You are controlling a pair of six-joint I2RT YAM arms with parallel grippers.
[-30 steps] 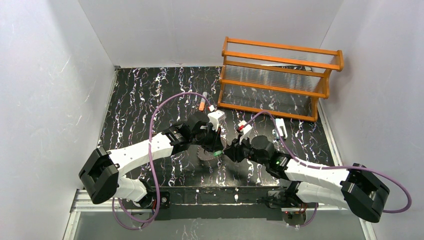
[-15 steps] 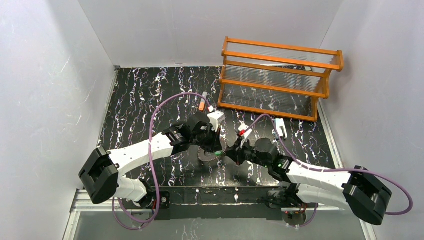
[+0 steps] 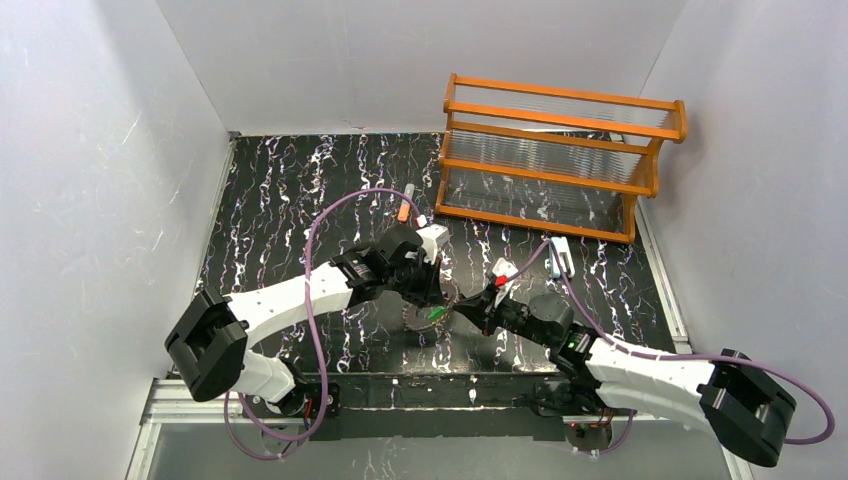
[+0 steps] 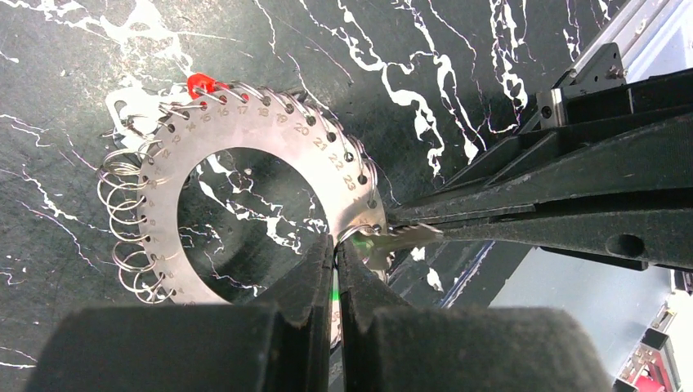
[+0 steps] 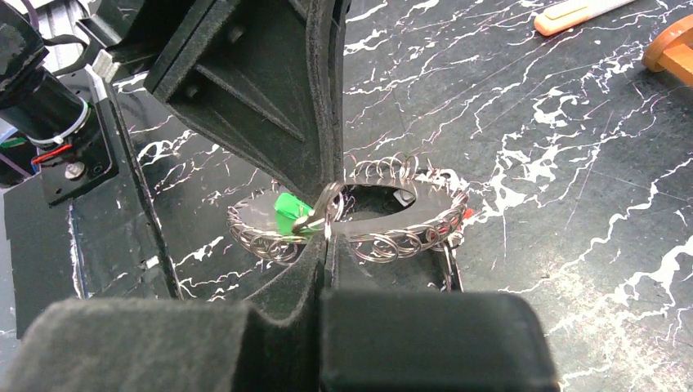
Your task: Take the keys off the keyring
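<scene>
Right fingers just snapped shut on green key's wire loop, left fingers pinching keyring rim, so pull-off looks next.

Your desk presents a black surface with white marble veining throughout. The flat silver-grey metal keyring shows engraved numerals and a row of dark punched holes round its rim, fringed with bright steel wire loops. You have one small red key tag and one green-headed key with a silver blade. The left claw and right claw are matt black. The arms are white with black joints, and the cables are purple. The slatted wooden rack is orange. The walls are pale grey-white.
</scene>
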